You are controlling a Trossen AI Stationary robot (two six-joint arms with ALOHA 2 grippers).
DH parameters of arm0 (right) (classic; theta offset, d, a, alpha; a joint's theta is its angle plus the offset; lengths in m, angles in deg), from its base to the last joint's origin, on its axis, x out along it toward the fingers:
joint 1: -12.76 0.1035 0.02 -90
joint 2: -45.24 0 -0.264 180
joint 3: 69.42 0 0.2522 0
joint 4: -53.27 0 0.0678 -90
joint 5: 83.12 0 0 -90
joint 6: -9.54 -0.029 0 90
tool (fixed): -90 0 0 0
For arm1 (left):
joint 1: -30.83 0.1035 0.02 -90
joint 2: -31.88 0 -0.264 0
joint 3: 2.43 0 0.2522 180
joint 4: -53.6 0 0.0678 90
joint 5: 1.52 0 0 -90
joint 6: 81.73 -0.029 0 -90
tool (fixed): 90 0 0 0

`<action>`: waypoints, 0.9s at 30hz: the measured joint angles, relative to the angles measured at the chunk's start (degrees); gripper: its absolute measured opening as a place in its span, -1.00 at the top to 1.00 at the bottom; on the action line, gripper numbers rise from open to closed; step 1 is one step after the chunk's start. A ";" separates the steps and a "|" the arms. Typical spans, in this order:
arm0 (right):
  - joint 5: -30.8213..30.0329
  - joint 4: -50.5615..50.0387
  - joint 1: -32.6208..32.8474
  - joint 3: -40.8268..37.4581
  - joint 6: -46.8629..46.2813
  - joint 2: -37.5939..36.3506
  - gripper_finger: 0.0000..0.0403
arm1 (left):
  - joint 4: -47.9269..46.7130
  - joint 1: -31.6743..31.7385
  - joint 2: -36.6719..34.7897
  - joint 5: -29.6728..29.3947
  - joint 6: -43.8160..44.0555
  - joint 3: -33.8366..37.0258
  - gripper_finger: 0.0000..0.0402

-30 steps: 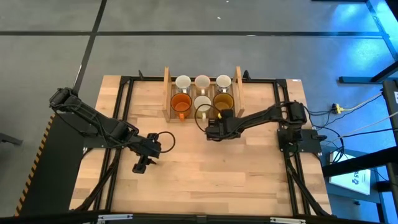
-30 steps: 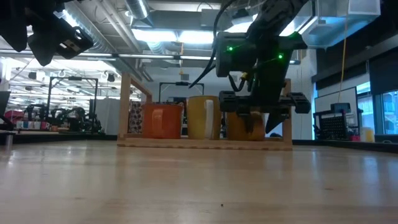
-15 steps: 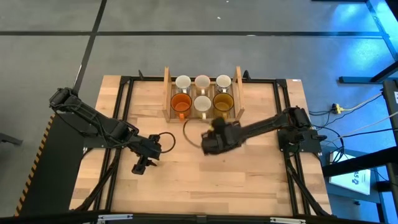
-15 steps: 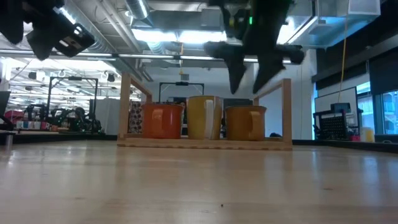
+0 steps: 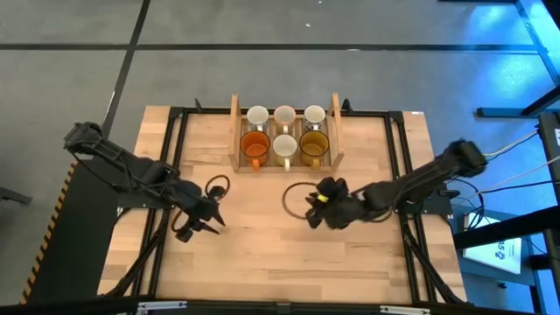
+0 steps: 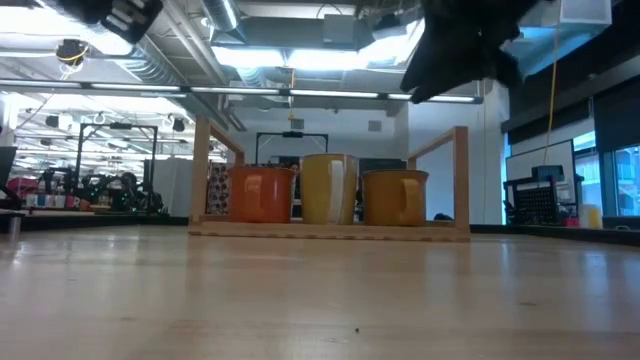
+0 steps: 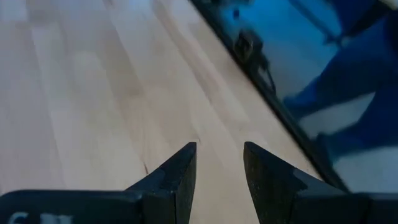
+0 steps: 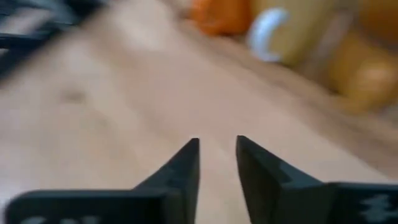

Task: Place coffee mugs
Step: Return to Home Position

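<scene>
Six coffee mugs stand upright in the slatted wooden tray [image 5: 234, 131] at the table's far middle. Three white ones [image 5: 285, 115] form the far row. The near row holds an orange one [image 5: 255, 144], a yellow one [image 5: 284, 144] and an amber one [image 5: 314, 143]. My right gripper [image 5: 313, 210] hovers near of the tray, high over the wood [image 6: 460, 45]. Its fingers [image 8: 217, 152] stand a little apart with nothing between them. My left gripper [image 5: 210, 220] hangs over the table's left half, open and empty [image 7: 219, 155].
Bare wooden tabletop [image 5: 280, 254] stretches from the tray to the near edge. Black frame rails [image 5: 395, 175] run along the table's left and right sides. A dark cable loop [image 5: 296, 198] hangs beside my right wrist, another [image 5: 217, 185] beside my left.
My right gripper has risen from beside the amber mug in the tray and drawn back toward the table's near edge. The amber mug stays upright in the tray. My left gripper has risen a little and turned.
</scene>
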 joint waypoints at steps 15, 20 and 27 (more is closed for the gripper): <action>16.10 50.20 -5.15 -42.84 24.36 -33.18 0.93 | 12.25 10.20 -13.15 -12.47 8.80 9.21 0.37; 14.78 45.92 -5.15 -46.70 21.16 -42.78 0.95 | 14.36 10.49 -13.98 -15.78 8.38 9.12 0.37; 19.26 38.34 -6.12 -47.03 43.21 -55.78 0.95 | 20.04 11.30 -15.56 -13.65 1.88 13.60 0.37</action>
